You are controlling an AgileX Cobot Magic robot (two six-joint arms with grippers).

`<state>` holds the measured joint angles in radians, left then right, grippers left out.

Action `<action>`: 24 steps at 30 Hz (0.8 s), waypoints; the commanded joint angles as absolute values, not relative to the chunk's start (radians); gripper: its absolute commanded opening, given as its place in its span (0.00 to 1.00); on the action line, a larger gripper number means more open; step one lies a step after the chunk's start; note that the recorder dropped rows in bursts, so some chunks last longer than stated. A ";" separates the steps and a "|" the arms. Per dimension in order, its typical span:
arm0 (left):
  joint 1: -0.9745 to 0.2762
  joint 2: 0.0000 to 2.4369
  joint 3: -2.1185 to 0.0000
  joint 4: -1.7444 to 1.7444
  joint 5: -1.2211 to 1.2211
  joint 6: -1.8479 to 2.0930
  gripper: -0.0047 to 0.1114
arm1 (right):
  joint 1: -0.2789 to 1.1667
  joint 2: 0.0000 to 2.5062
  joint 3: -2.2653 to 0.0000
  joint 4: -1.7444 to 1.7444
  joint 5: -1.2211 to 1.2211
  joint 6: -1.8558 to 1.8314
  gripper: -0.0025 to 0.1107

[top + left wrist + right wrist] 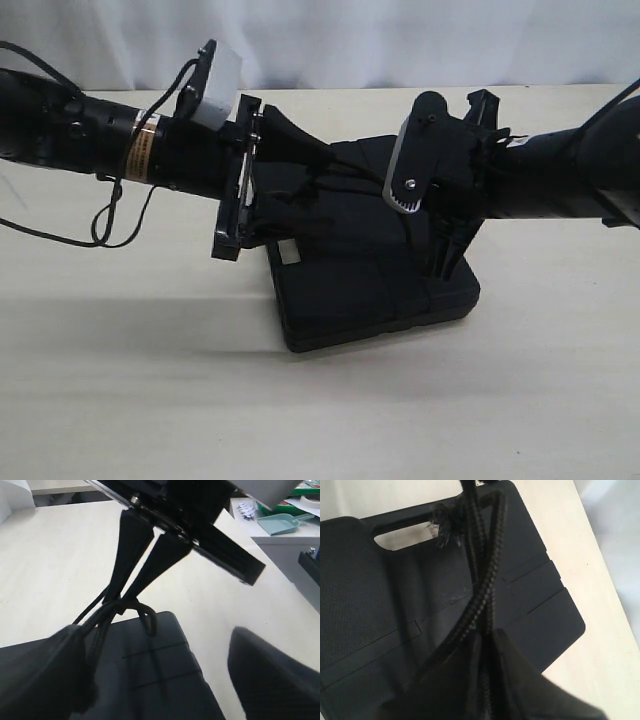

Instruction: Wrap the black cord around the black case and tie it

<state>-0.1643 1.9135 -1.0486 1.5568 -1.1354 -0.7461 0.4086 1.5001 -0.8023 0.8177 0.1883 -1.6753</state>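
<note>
The black case (370, 290) lies flat on the table, its handle slot (402, 535) showing in the right wrist view. My right gripper (487, 642) is shut on the black cord (482, 590), holding two strands above the case. The cord's frayed knotted end (445, 522) hangs over the slot. From the left wrist view I see the right gripper's tips (117, 599) pinching the cord (147, 616), which loops down onto the case (160, 680). My left gripper (155, 635) stands wide open over the case. The cord strands run close along one of its fingers (40, 680).
Both arms meet over the case in the middle of the pale table (150, 380). A thin smooth cable (105, 215) dangles from the left arm. Past the table's edge a teal dustpan (280, 524) lies on a grey surface.
</note>
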 commanded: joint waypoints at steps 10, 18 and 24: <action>-0.178 1.946 -1.050 1.452 -0.961 -0.737 0.32 | 0.410 1.500 -0.808 0.822 0.189 -1.679 0.06; -0.188 1.946 -1.050 1.419 -0.917 -0.737 0.32 | 0.410 1.500 -0.808 0.822 0.189 -1.679 0.06; -0.188 1.946 -1.050 1.418 -0.938 -0.737 0.32 | 0.410 1.500 -0.808 0.822 0.189 -1.679 0.06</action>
